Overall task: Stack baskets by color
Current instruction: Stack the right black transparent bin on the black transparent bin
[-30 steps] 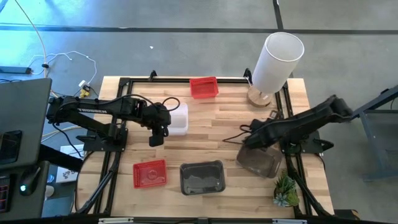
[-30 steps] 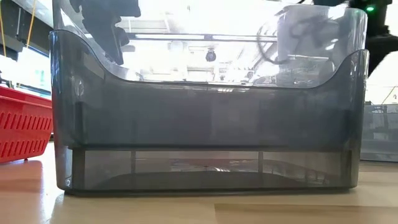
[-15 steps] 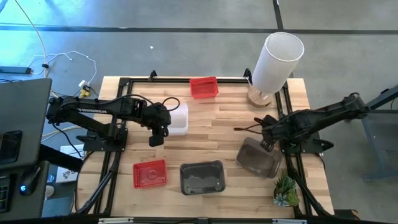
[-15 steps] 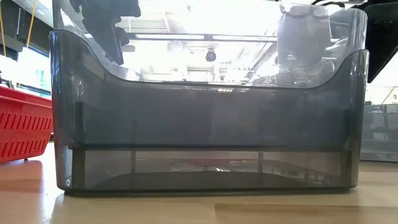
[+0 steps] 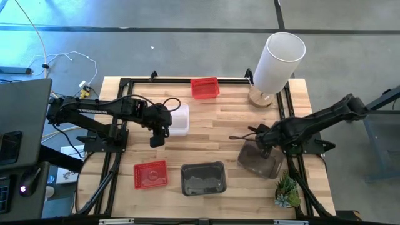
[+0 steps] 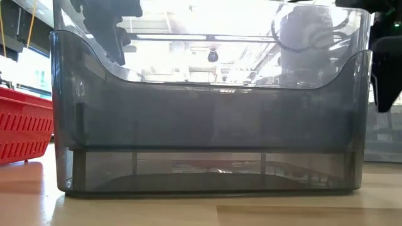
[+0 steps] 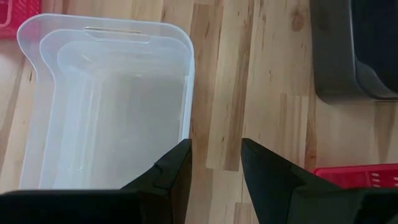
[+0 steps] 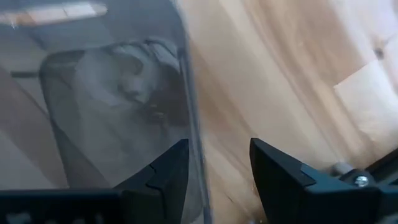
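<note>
Right gripper (image 5: pixel 261 145): back over the smoky basket (image 5: pixel 259 161) near the desk's right edge — jaws open astride its wall, probably; grip comes next.
Left gripper (image 5: pixel 157 139): unmoved beside the clear basket (image 5: pixel 178 119), jaws apart, empty.

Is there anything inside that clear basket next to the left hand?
The clear basket looks empty of loose things; nested rims suggest more clear baskets stacked inside it. The left hand, open, hangs beside its edge. Its underside is hidden.

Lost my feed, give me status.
Left gripper open beside clear basket, empty. Right gripper open at smoky basket's rim. Nothing blocking.
</note>
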You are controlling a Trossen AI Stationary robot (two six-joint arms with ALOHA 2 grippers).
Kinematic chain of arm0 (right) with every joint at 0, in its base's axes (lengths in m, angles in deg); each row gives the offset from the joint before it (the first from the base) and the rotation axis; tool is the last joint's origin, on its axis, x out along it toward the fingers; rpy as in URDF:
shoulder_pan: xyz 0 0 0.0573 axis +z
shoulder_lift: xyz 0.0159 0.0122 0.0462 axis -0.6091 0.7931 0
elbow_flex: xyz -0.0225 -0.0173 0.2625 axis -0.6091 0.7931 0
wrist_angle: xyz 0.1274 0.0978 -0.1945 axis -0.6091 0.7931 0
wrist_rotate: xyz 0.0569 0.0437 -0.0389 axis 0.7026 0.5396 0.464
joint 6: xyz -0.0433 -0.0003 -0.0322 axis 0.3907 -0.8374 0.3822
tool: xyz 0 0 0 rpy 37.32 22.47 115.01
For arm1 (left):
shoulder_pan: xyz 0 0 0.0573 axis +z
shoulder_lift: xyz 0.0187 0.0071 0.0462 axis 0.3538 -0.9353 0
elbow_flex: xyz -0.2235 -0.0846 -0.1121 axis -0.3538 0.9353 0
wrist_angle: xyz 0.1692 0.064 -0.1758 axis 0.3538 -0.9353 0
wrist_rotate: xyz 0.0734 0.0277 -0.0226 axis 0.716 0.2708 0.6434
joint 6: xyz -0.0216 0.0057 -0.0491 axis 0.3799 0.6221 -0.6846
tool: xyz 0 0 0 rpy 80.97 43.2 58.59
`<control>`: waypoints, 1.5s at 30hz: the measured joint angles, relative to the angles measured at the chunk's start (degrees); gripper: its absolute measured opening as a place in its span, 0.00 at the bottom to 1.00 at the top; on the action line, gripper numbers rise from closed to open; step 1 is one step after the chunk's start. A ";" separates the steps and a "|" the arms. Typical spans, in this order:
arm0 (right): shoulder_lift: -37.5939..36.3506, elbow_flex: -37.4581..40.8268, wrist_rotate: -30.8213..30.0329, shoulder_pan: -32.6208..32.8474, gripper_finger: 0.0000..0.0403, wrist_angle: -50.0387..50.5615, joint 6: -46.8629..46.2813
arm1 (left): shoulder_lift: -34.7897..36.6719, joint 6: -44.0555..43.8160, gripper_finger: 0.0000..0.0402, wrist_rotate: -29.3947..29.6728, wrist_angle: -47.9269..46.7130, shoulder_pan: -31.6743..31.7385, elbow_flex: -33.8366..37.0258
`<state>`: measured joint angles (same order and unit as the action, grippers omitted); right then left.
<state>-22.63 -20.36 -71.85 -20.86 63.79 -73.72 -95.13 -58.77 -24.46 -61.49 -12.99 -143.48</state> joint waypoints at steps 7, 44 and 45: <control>1.88 0.49 1.07 -0.05 0.38 -0.88 -1.74 | 0.00 0.02 0.31 0.01 0.10 0.00 0.00; 8.58 -30.11 -20.30 -0.13 0.00 7.85 11.10 | 0.00 0.02 0.31 0.01 0.30 0.00 0.00; 8.58 -31.56 -21.04 -0.33 0.00 7.47 12.82 | 0.00 0.02 0.31 0.01 0.24 0.00 0.00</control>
<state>-14.06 -51.92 -92.90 -21.19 71.26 -60.90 -95.13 -58.74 -24.45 -61.25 -12.99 -143.48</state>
